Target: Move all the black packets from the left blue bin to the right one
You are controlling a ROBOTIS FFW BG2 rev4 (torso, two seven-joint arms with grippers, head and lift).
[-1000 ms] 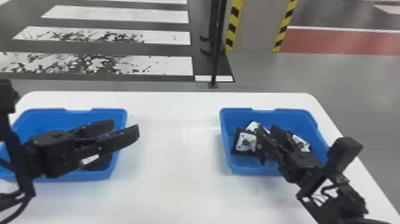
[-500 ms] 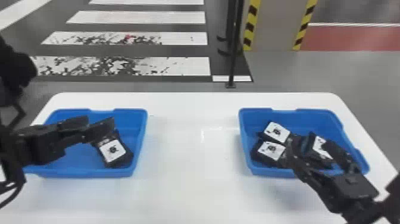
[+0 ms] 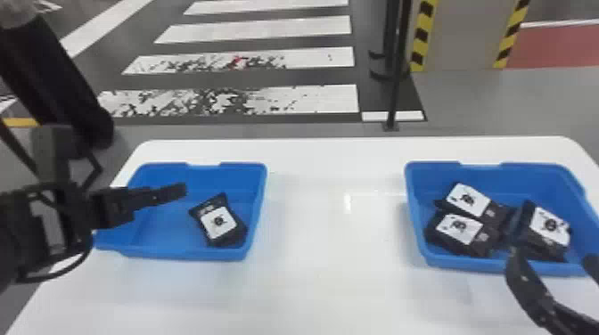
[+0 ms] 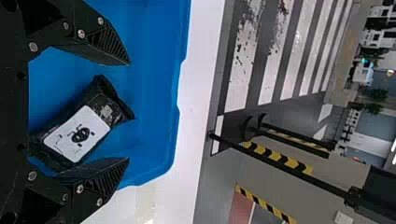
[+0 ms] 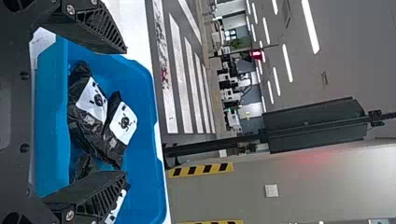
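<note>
In the head view, my left gripper [image 3: 178, 191] is over the left blue bin [image 3: 151, 240], beside the one black packet [image 3: 218, 222] lying there. The left wrist view has my left gripper [image 4: 128, 112] open, with that packet [image 4: 79, 133] lying on the bin floor between and below the fingers. My right gripper [image 3: 552, 267] is at the front edge of the right blue bin [image 3: 486, 265]. Inside lie black packets with white labels: two one behind the other at the left [image 3: 463, 227] and another at the right [image 3: 546, 227]. In the right wrist view my right gripper [image 5: 126, 112] stands open above them.
Both bins stand on a white table [image 3: 330, 267], with a wide stretch of tabletop between them. A black pole [image 3: 394, 89] rises from the floor behind the table. At the left, a person's dark-clothed leg [image 3: 58, 80] is beyond the table.
My left gripper has moved left from above the packet, uncovering it. The right gripper has drawn back from over the right bin's packets toward its front edge. The head view has shifted left.
</note>
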